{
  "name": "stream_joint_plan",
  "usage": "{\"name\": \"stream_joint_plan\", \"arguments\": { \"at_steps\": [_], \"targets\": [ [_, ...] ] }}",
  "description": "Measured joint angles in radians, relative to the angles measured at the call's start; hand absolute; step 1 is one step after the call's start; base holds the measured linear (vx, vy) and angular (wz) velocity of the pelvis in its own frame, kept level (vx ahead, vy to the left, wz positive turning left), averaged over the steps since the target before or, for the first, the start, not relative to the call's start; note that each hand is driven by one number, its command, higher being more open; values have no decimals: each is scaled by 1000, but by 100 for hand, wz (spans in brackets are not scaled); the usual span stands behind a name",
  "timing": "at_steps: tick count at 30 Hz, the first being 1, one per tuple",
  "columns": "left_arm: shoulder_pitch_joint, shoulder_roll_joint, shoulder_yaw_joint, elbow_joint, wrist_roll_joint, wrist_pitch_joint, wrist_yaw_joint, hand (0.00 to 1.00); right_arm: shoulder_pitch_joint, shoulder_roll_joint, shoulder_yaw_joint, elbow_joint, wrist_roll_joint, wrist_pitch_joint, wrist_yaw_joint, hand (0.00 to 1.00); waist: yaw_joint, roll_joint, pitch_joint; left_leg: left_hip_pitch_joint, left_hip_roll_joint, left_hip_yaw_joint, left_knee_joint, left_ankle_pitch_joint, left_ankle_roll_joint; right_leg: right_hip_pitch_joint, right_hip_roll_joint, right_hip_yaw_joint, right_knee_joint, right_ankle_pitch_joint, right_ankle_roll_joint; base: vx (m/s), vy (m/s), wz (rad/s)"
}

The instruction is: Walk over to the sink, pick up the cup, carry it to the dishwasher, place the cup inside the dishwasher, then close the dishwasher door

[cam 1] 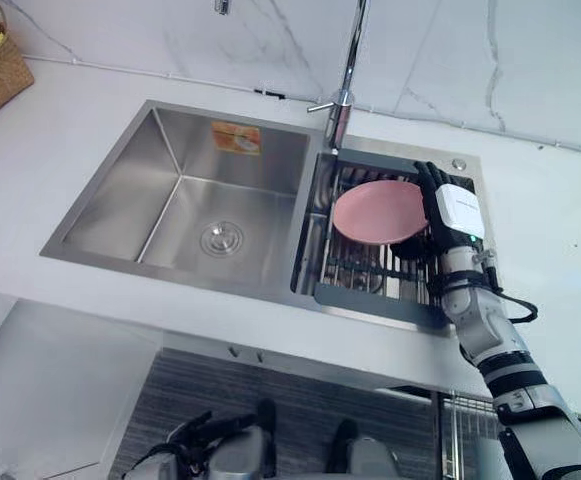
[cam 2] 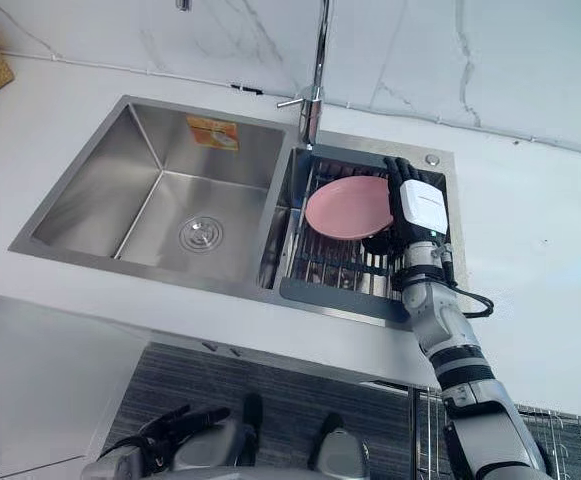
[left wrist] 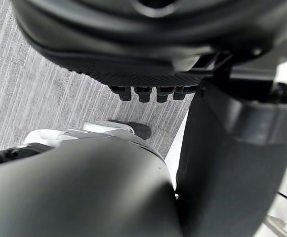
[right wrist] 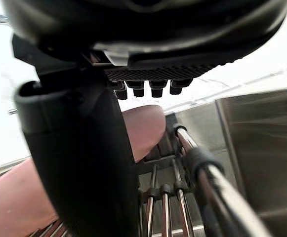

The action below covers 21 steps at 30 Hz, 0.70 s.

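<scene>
On edge down at the rack [cam 1: 362,272], right hand [cam 1: 452,212] flanks pink plate [cam 1: 375,212].

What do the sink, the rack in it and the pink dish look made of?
Sink: brushed stainless steel, by its grey sheen and soft reflections. Rack: metal rods in a dark frame, perhaps plastic or coated. Pink dish: matte, even colour, no glare; plastic or ceramic, I cannot tell which.
</scene>
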Motion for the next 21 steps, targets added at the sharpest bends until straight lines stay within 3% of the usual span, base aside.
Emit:
{"name": "stream_joint_plan", "arguments": {
  "at_steps": [4,5,11,21],
  "targets": [
    [-1,0,0,-1,0,-8,-2,100,-21,-4,4,15,-34,-43,-32,100,3,0,1,-15,11,0,25,-12,-5,0,10,0,0,-1,-3,-8,-54,-2],
    [-1,0,0,0,0,-9,-2,100,-26,-7,8,17,-41,-51,-40,0,3,0,1,-15,13,0,25,-14,-7,0,12,0,-1,-1,-3,-4,-39,-2],
    [-4,0,-1,0,1,-19,-5,100,-75,-31,58,27,-128,-138,-147,0,16,0,1,-24,29,-5,51,-27,-16,7,26,-8,-3,-6,-12,-2,-50,1],
    [-15,3,-8,3,2,-29,-7,100,-86,-69,120,33,-196,-208,-169,0,29,-1,13,-22,45,-5,77,-46,-28,21,42,-8,-7,-9,-18,0,-32,-1]
  ]
}}
